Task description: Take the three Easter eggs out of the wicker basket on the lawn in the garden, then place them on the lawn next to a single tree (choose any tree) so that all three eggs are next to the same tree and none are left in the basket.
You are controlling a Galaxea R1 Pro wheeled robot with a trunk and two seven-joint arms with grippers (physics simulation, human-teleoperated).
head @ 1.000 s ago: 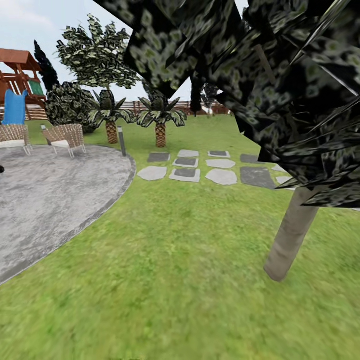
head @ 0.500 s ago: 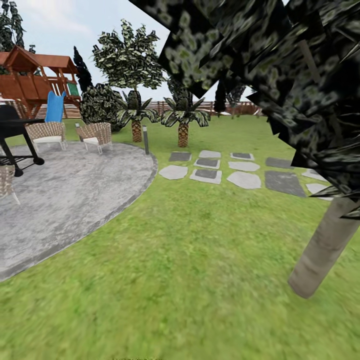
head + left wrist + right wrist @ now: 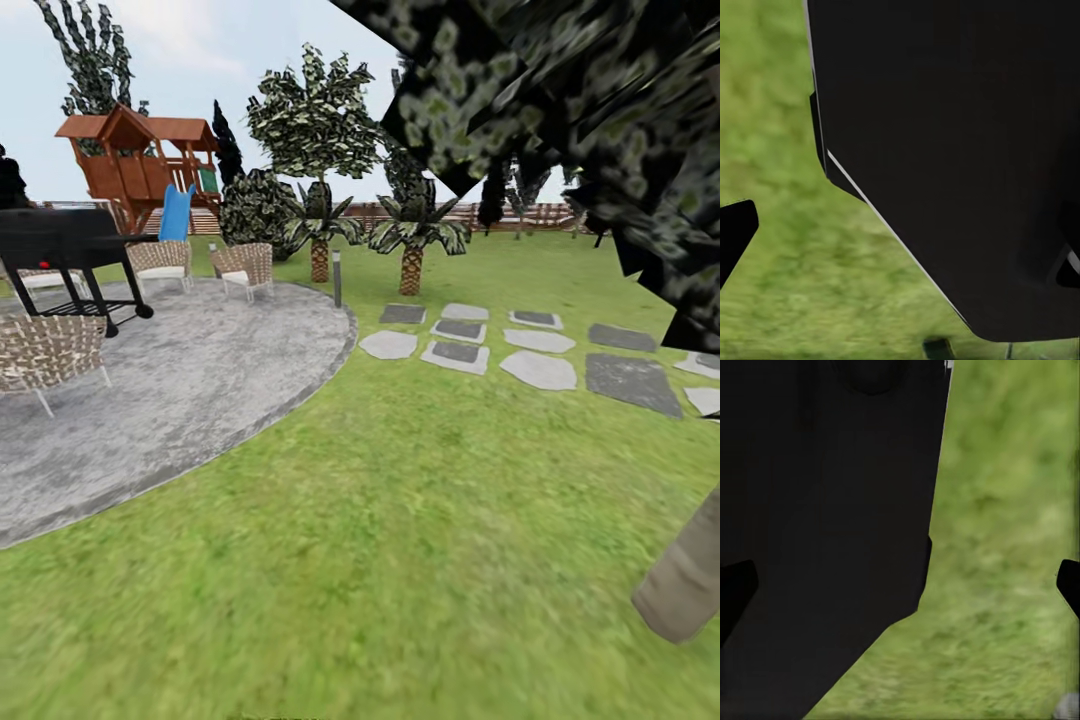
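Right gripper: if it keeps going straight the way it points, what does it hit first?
Probably the lawn: grass lies ahead between the right gripper's fingertips. A large dark robot part covers much of the right wrist view, and its depth is unclear, so it might block first.

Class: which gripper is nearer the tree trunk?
Probably right: the tree trunk stands at the robot's right. The left gripper and right gripper both hang over lawn, apart from it.

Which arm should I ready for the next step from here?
Right, tentatively: the tree trunk stands at the head view's right edge, on the robot's right side. Both wrist views look down on lawn past the dark robot body, which favours neither arm.
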